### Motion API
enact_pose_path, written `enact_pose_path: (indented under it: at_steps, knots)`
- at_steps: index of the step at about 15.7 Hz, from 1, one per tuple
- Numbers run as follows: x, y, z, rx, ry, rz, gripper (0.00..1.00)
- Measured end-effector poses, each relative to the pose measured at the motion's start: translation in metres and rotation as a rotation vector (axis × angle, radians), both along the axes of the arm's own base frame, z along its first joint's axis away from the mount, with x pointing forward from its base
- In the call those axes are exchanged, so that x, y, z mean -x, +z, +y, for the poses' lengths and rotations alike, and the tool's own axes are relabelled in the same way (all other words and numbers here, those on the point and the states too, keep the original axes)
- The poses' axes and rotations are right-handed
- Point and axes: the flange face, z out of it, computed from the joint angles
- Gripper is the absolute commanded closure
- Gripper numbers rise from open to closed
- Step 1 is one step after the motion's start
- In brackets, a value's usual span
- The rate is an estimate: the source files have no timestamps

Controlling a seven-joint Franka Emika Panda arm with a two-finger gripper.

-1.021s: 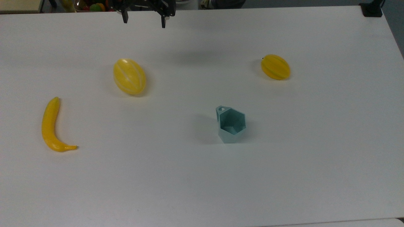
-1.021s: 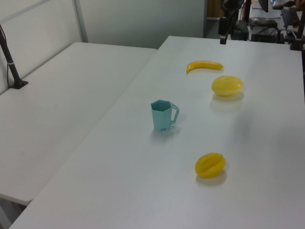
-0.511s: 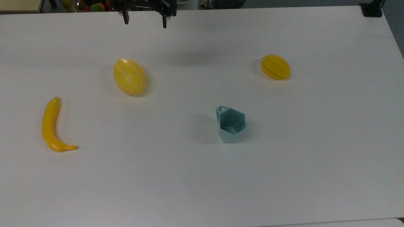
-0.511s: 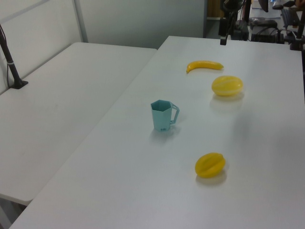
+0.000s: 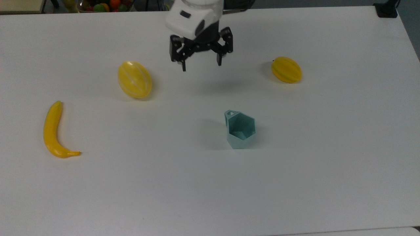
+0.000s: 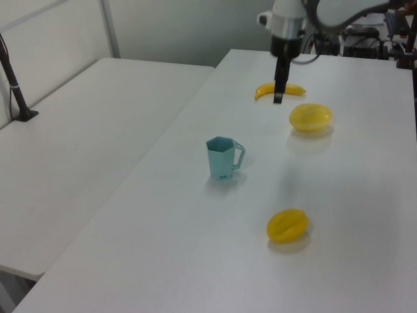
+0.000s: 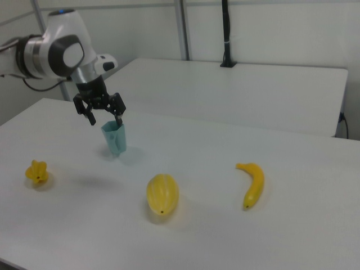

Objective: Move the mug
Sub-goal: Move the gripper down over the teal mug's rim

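One small pale teal mug [image 5: 241, 130], matte, six-sided, narrowing toward the base, with a tab handle pierced by a round hole at the top view's upper left. Upright near the middle of the white counter [image 5: 295, 183], apart from everything else. No legible writing or labels. Black two-finger hand [image 5: 200, 66] spread open, empty, hovering above the counter beyond the mug.
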Motion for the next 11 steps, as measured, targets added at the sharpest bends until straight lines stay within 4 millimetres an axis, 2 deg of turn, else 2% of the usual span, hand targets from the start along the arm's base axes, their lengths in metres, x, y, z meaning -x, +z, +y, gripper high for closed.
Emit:
enact_pose_path:
  at_steps: [1,2,4,6,8,11]
  knots:
    - [-0.009,-0.024,0.019,-0.005,0.029,-0.019,0.00]
    - [-0.016,-0.041,0.028,-0.009,0.043,-0.029,0.00]
    - [-0.029,-0.073,0.040,-0.020,0.059,-0.061,0.00]
    - [-0.037,-0.101,0.045,-0.025,0.066,-0.073,0.09]
    - [-0.043,-0.124,0.054,-0.032,0.079,-0.089,0.28]
    - [-0.045,-0.145,0.070,-0.030,0.109,-0.108,0.63]
